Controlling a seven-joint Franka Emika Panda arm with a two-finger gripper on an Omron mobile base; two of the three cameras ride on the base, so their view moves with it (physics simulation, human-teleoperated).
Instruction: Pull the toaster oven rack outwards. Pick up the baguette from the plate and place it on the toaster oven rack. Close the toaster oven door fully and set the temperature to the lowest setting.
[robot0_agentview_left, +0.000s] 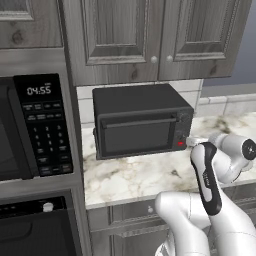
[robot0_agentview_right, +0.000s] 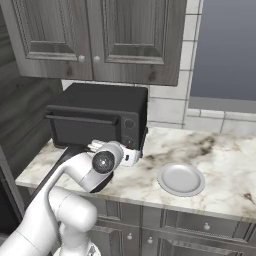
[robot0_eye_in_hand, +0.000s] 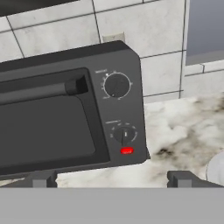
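One toaster oven (robot0_agentview_left: 140, 120) on the counter (robot0_agentview_left: 135, 177), its one door (robot0_agentview_left: 136, 135) shut; two round dials (robot0_eye_in_hand: 117, 85) on its control strip; one red light (robot0_eye_in_hand: 127, 151) below them; one bar handle (robot0_eye_in_hand: 39, 89) across the door; one white plate (robot0_agentview_right: 181, 179), nothing on it; one microwave (robot0_agentview_left: 35, 127) with one clock display (robot0_agentview_left: 39, 90); two upper cabinet doors (robot0_agentview_left: 120, 30), two round knobs (robot0_agentview_left: 154, 59) between them; one gripper (robot0_eye_in_hand: 111, 179) with two fingertips (robot0_eye_in_hand: 41, 179), standing wide apart.
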